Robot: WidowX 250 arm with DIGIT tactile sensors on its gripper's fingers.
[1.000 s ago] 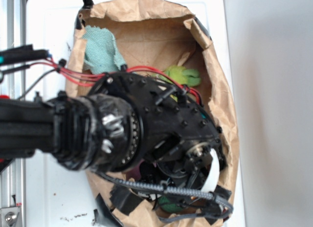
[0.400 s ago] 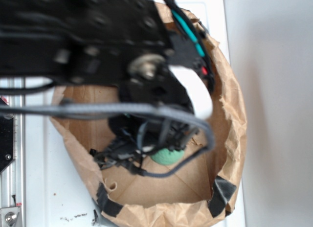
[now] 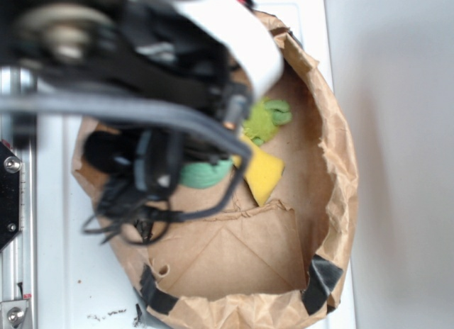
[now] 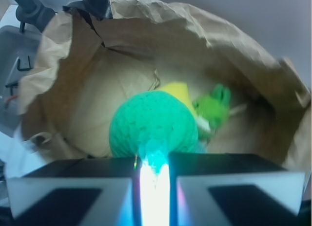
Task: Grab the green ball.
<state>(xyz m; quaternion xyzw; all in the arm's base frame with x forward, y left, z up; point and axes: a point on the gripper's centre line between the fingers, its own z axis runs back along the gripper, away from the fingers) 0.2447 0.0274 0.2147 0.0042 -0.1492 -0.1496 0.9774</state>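
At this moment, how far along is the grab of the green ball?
Done: the gripper is inside the paper bag, right at the green ball. In hand: the ball sits at the fingertips in the wrist view, but a firm hold can't be confirmed. The yellow sponge and plush toy lie below it. Left: confirming the grasp.

Inside the paper bag point(image 3: 333, 166): ball point(image 4: 153, 123) foremost at gripper point(image 4: 155, 179). Behind ball, sponge wedge point(image 3: 264, 171). Beyond wedge, plush toy point(image 3: 266, 118).

The paper bag point(image 4: 204, 36) is crumpled brown kraft, matt and creased. The green ball point(image 4: 153, 123) looks rubbery, its surface finely dimpled and dull. The plush toy point(image 4: 213, 109) is fuzzy lime cloth; the yellow sponge point(image 3: 264, 173) looks soft and matt.
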